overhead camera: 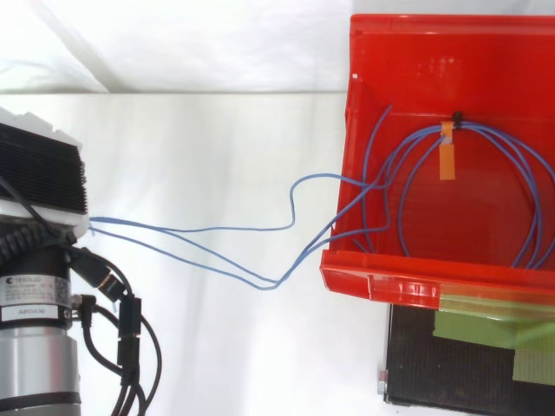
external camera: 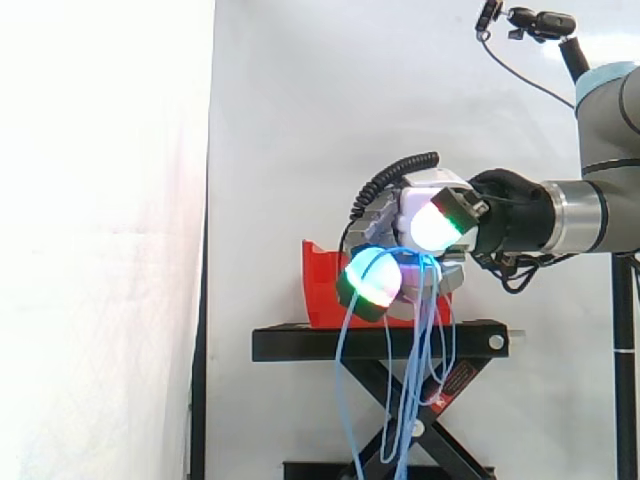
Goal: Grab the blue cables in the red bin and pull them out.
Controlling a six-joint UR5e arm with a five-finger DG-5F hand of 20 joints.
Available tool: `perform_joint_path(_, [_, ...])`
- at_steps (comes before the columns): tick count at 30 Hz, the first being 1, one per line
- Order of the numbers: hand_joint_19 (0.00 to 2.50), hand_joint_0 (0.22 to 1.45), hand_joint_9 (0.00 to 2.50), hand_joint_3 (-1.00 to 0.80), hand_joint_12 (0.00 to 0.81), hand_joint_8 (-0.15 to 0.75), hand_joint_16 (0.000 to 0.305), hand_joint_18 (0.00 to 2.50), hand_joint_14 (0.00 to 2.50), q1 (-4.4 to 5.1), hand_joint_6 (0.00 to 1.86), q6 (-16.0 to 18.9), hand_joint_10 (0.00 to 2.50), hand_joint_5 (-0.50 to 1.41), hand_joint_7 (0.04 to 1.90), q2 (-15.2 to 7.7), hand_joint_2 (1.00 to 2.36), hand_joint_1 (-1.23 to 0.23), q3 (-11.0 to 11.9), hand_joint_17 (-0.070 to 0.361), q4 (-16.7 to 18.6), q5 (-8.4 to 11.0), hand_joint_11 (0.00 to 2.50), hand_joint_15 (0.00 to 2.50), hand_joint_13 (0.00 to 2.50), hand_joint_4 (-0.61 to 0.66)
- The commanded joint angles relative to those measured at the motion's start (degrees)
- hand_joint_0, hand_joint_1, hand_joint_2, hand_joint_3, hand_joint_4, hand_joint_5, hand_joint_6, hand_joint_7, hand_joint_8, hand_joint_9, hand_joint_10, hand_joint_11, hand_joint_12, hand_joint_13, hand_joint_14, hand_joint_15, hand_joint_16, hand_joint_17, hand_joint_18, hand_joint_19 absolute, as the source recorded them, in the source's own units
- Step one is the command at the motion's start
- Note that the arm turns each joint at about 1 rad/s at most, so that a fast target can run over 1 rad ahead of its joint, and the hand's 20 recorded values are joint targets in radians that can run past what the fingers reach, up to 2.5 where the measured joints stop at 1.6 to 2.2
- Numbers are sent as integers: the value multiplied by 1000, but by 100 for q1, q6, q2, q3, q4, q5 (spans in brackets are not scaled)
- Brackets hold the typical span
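Against the white curtain (external camera: 300, 100), the level robot hand (external camera: 432, 222) curled round blue cables (overhead camera: 217, 230) trailing from a coil inside the red bin (overhead camera: 408, 282).

Blue cables (overhead camera: 276, 283) over red bin (overhead camera: 416, 282) rim

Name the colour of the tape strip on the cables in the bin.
Orange. The tape strip shows best in the top view.

This is a robotics lab. A white curtain (external camera: 290, 120) backs a black scissor-lift stand (external camera: 380, 342) carrying 1 red bin (overhead camera: 416, 52). A robot arm (external camera: 610, 205) reaches in, with a small camera (external camera: 545, 22) above it.
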Motion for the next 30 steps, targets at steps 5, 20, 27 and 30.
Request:
perform_joint_path(5, [1197, 743, 1343, -1000, 352, 256, 45, 967, 127, 0, 14, -14, 34, 891, 647, -4, 1000, -860, 2, 101, -1, -6, 1023, 1549, 1560, 318])
perform_joint_path(20, [1170, 682, 1372, -1000, 372, 275, 49, 1005, 147, 0, 13, 3, 33, 944, 665, 4, 1000, -799, -86, 110, -27, -6, 1005, 1520, 1582, 347])
perform_joint_path(27, [1159, 665, 1399, -1000, 377, 276, 50, 1027, 141, 0, 12, 21, 34, 986, 699, 4, 1000, -787, -94, 113, -36, -6, 1017, 1508, 1599, 341])
perform_joint_path(30, [1158, 666, 1401, -1000, 379, 278, 50, 1032, 139, 9, 11, 276, 33, 990, 715, -4, 1000, -794, -94, 113, -36, -15, 1016, 1521, 1600, 340])
